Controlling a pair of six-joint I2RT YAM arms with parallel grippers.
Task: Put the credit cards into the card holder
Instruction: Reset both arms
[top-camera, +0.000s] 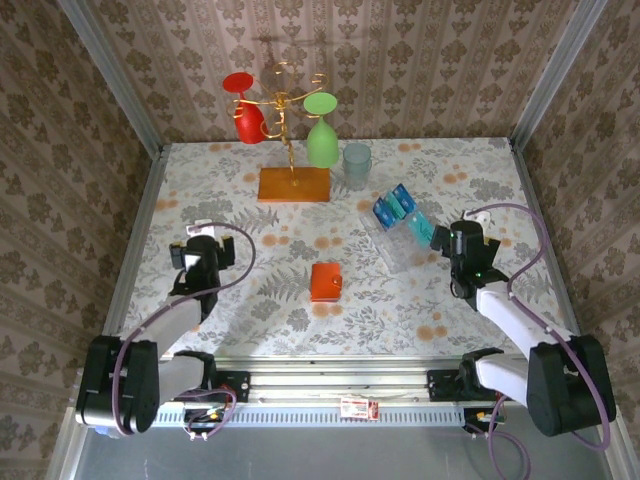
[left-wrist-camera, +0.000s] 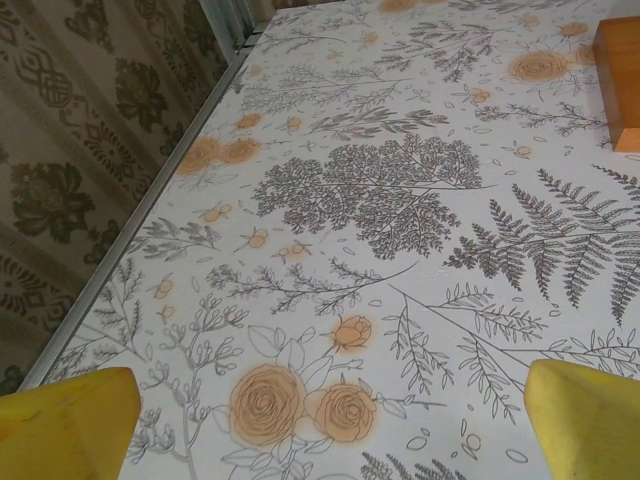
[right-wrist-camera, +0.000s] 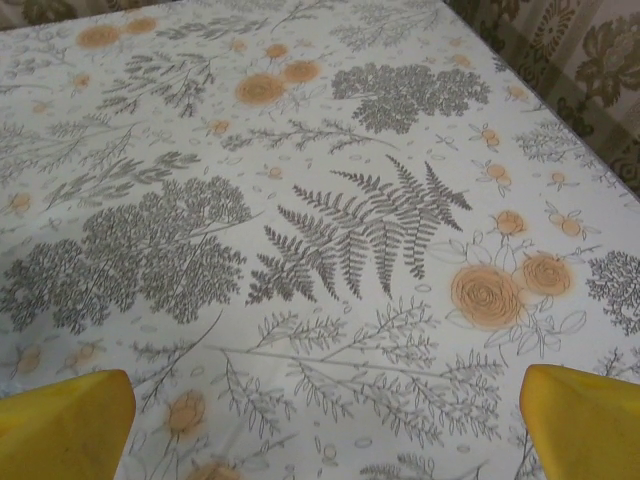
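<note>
White floral-print table (top-camera: 250, 300) cover: matt, smooth, fine grain up close. Yellow fingertips (left-wrist-camera: 70, 420) of my left hand (left-wrist-camera: 330, 425) and my right hand (right-wrist-camera: 325, 420): matt plastic, faintly scuffed. Orange-brown rectangular stand base (left-wrist-camera: 622, 80): smooth wood, satin. Small orange-red square card holder (top-camera: 326, 281): leather-like, low sheen. Blue and teal credit cards (top-camera: 400, 210): glossy plastic. Grey rail (top-camera: 340, 385) at table's near edge: bare metal.

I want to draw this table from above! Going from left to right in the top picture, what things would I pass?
left claw → red glass → card holder → grey cup → credit cards → right claw
</note>
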